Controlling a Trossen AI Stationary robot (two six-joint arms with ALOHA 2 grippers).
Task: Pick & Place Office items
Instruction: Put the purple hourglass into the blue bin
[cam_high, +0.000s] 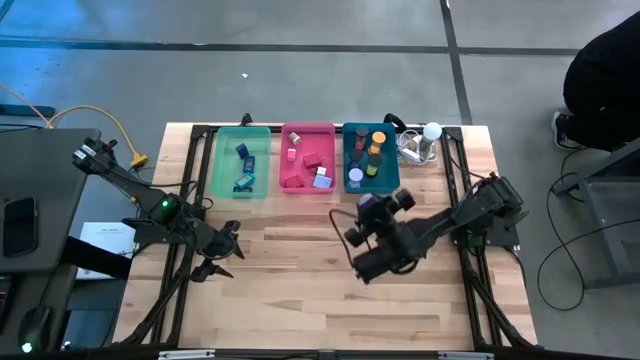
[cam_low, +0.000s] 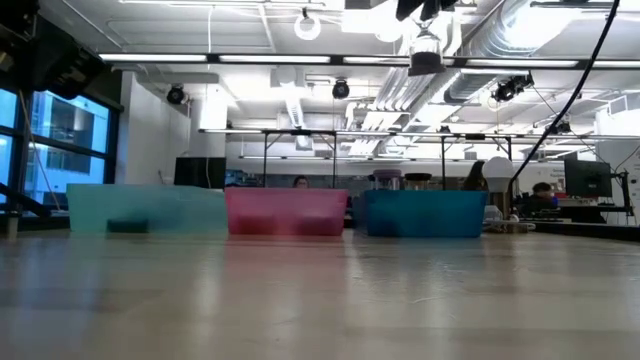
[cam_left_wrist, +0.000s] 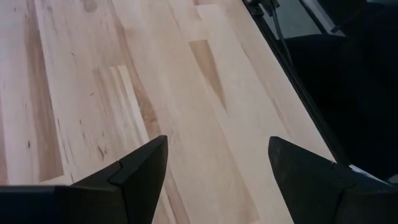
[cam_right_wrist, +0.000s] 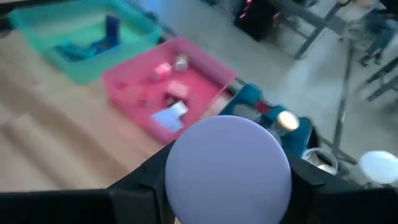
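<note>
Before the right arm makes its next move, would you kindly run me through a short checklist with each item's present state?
1. Lavender-lidded jar held in right pincer: ok, clamped between both fingers.
2. Right pincer over bare table, short of the trays: ok.
3. Teal tray reachable, though already holding several pieces: ok.
4. Pink tray and green tray standing side by side, upright: ok.
5. Left pincer open, empty, parked at the table's left: ok.
6. Which tray the jar belongs in: cannot tell.
</note>
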